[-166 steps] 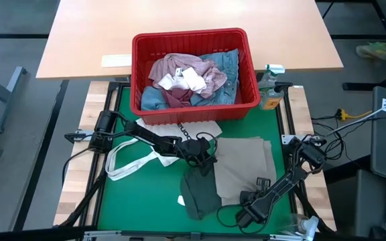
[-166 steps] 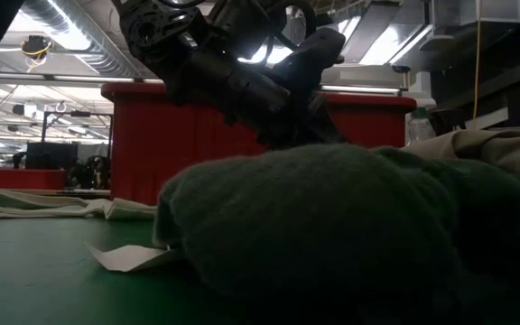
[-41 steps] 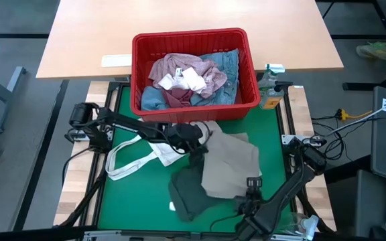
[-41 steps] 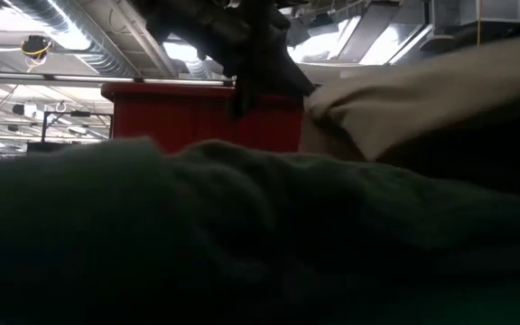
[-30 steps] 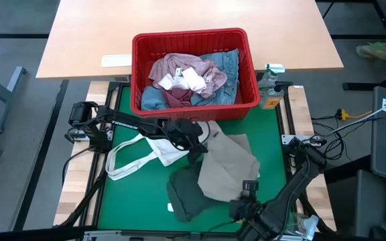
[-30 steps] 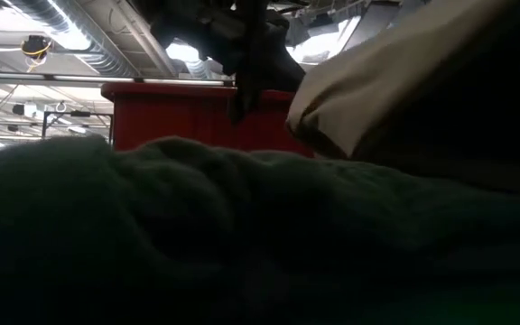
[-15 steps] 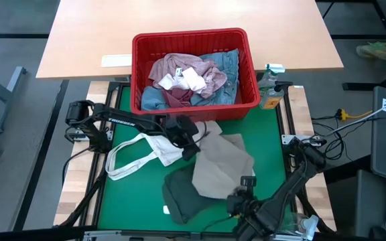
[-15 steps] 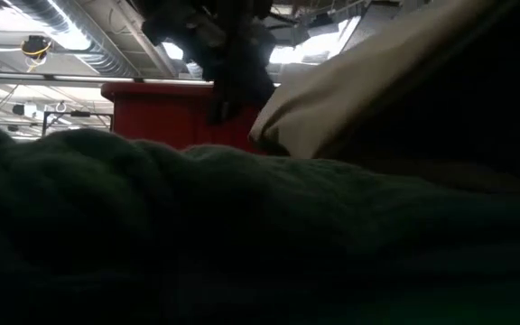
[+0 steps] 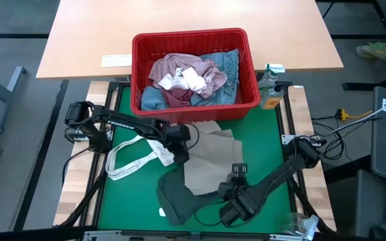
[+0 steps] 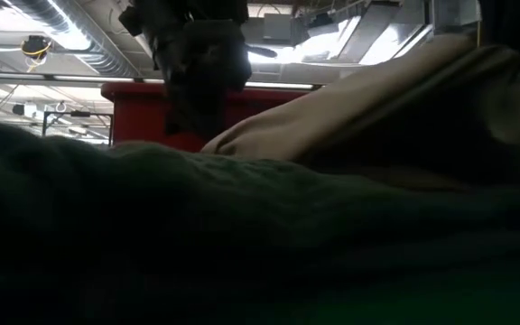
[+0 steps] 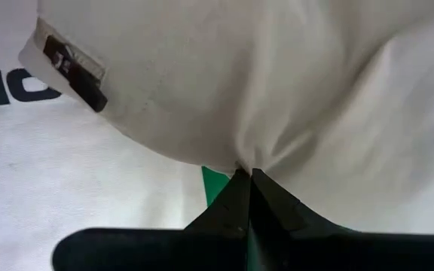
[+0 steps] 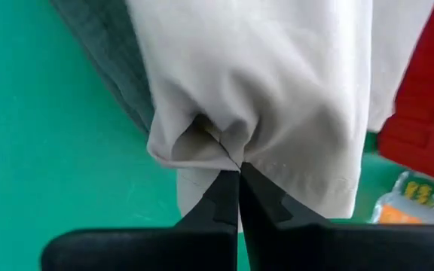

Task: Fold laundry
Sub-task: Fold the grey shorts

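The beige trousers [image 9: 206, 159] are held partly raised over the green mat between my two grippers, their near part over the dark green top [image 9: 174, 198]. My left gripper [image 9: 181, 148] is shut on their far left edge. My right gripper [image 9: 228, 187] is shut on their near right edge. In the low view the trousers [image 10: 377, 99] slope up to the right over the dark green top [image 10: 197, 226]. A pink top, blue jeans and white socks [image 9: 187, 80] lie in the red basket. My left gripper pinches a gathered edge of the beige trousers [image 11: 243, 154] between its two shut fingers, coming steeply from above. The cloth puckers at the fingertips and spreads away over the tote bag and the mat. My right gripper pinches a folded edge of the beige trousers [image 12: 221, 147] between its two shut fingers, coming steeply from above. Several layers bunch at the fingertips. The cloth runs off over the dark green top [image 12: 104, 45].
The red basket [image 9: 191, 110] stands along the mat's far edge. A white tote bag with black lettering [image 9: 136, 159] lies left of the trousers. A bottle [image 9: 271, 90] stands at the far right. Bare green mat [image 9: 267, 150] shows right of the trousers.
Both grippers have gone toward the table's left edge, staying shut, and risen. The beige trousers have been drawn leftward with them across the mat, staying about as wide. The dark green top beneath has slid left too.
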